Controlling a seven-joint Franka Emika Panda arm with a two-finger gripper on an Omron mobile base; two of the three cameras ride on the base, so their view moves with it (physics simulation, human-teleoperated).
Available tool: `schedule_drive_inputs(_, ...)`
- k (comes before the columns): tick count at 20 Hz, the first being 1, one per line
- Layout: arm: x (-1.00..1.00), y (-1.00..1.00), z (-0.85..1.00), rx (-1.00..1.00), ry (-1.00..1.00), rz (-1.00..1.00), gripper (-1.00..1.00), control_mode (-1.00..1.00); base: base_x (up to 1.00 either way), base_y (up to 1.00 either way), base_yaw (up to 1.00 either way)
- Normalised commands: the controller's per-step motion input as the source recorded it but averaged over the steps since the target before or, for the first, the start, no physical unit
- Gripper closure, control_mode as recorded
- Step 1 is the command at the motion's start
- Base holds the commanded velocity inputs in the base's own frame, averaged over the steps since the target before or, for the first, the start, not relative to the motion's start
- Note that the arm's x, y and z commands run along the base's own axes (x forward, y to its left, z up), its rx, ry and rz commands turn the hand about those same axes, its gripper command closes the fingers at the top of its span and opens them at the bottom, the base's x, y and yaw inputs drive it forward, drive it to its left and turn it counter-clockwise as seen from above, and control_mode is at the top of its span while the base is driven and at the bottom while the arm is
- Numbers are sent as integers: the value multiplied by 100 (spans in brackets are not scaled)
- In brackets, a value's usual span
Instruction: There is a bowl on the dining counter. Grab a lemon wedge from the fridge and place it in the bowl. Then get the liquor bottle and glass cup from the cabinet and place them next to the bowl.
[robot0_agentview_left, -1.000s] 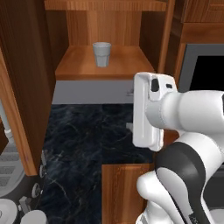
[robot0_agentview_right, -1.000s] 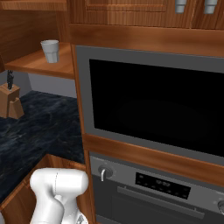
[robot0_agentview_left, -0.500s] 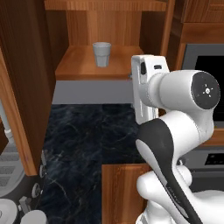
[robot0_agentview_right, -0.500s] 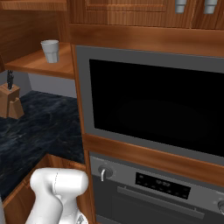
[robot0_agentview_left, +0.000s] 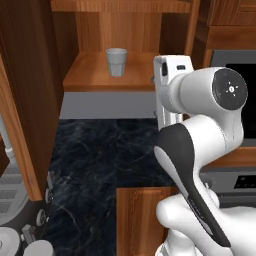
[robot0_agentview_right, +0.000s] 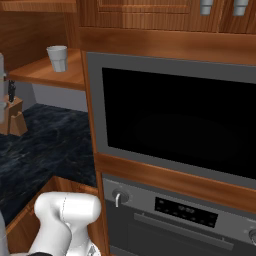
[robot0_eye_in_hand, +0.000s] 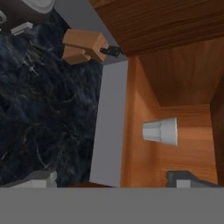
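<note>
Two small dark fingertips (robot0_eye_in_hand: 43, 177) rise at the bottom of the hand view with a broad gap between them, so the jaws (robot0_eye_in_hand: 111, 179) stand wide apart and grip nothing. Nearest to them in that view lies the black marble table (robot0_eye_in_hand: 48, 109) on one side and a grey strip of wall (robot0_eye_in_hand: 109, 127) running between the marble and a wooden shelf (robot0_eye_in_hand: 144, 109). Ahead of the jaws, on that shelf inside the open cabinet (robot0_agentview_left: 30, 90), stands the glass cup (robot0_eye_in_hand: 161, 131), a pale tapered tumbler, upright on the wood and apart from the fingertips. It sits closer to one fingertip's side than to the other. Farther out along the table, well away from the jaws, a wooden knife block (robot0_eye_in_hand: 83, 46) with a dark handle sticking from it rests against the grey wall.

From the left base view the white arm (robot0_agentview_left: 200, 150) bends up in front of the table, and the cup (robot0_agentview_left: 116, 62) stands alone on the shelf beyond it. From the right base view the cup (robot0_agentview_right: 57, 58) shows on the shelf left of a large black oven door (robot0_agentview_right: 175, 120), with the knife block (robot0_agentview_right: 12, 117) below it.
</note>
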Motion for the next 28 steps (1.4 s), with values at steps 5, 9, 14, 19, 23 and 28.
schedule_drive_inputs(5, 13, -1, -3, 0, 0, -1, -100, -100, 0, 0, 0)
schedule_drive_inputs(9, 41, 0, 0, 0, 1, 0, -100, -100, 0, 0, 0)
schedule_drive_inputs(14, 46, 20, 1, 0, -1, 10, -100, -100, 0, 0, 0)
schedule_drive_inputs(19, 59, 27, 2, 0, -6, 19, -100, -100, 0, 0, 0)
schedule_drive_inputs(23, 80, 20, 5, 0, 0, 9, -100, -100, 0, 0, 0)
schedule_drive_inputs(28, 50, 16, 26, 0, 0, 0, -100, -100, 0, 0, 0)
